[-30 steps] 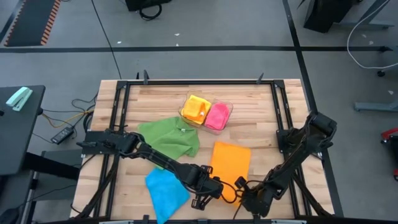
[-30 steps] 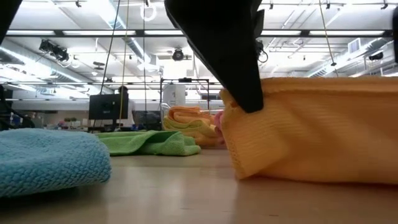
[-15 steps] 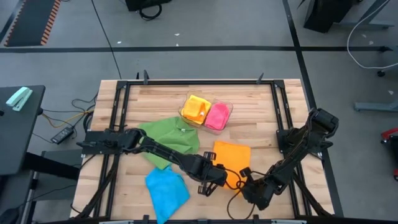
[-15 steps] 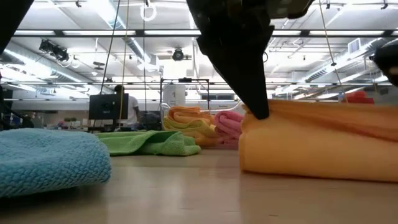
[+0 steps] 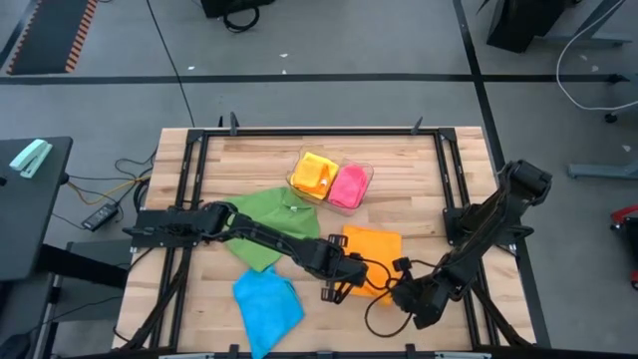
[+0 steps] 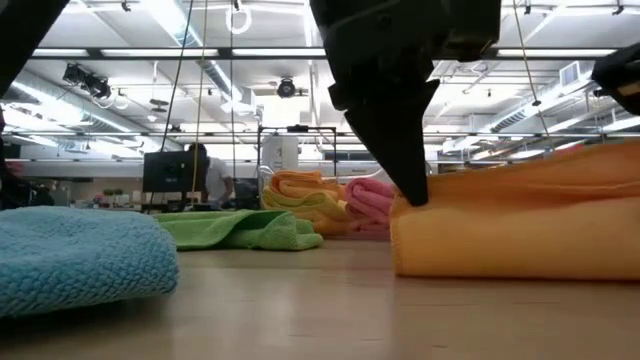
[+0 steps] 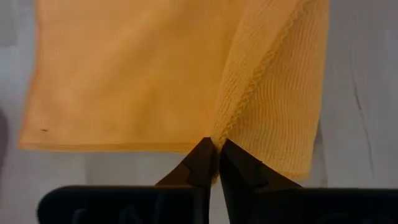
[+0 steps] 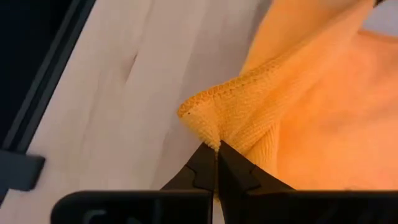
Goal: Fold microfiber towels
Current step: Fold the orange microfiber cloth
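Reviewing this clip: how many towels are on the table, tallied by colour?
green towel: 1
orange towel: 2, one in the clear tray
blue towel: 1
yellow towel: 1, in the clear tray
pink towel: 1, in the same tray
Total: 6 towels

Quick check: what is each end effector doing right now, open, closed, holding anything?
Left end effector: closed, pinching an edge of the orange towel.
Right end effector: closed, pinching a corner of the orange towel.
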Motion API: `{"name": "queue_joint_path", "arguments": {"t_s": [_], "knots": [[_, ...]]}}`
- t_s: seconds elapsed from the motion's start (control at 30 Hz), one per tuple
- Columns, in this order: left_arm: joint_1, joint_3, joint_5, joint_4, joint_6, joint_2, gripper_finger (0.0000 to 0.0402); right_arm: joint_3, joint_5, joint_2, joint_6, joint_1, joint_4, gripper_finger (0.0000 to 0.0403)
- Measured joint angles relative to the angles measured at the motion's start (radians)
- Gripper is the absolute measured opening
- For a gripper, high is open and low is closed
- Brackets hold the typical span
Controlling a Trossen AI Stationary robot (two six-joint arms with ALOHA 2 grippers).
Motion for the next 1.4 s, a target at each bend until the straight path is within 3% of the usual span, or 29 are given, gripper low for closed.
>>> {"name": "queue_joint_path", "arguments": {"t_s": [0.27, 0.63, 0.9, 1.2, 1.4], "knots": [[0.016, 0.001, -0.045, 0.008, -0.002, 0.0, 0.0022, 0.0, 0.013, -0.009, 0.192, -0.02, -0.101, 0.0014], [0.034, 0.001, -0.065, 0.044, -0.024, 0.011, 0.0038, -0.022, 0.058, -0.005, 0.261, -0.019, -0.165, 0.0016], [0.036, 0.0, -0.141, 0.057, -0.003, 0.051, 0.0035, -0.099, 0.057, -0.004, 0.283, -0.039, -0.145, 0.0057], [0.036, 0.0, -0.186, 0.06, -0.019, 0.051, 0.0092, -0.094, 0.031, -0.006, 0.282, -0.047, -0.168, 0.0136], [0.029, 0.0, -0.209, 0.05, -0.006, 0.049, 0.0136, -0.04, 0.017, -0.006, 0.282, -0.046, -0.292, 0.0152]]}}
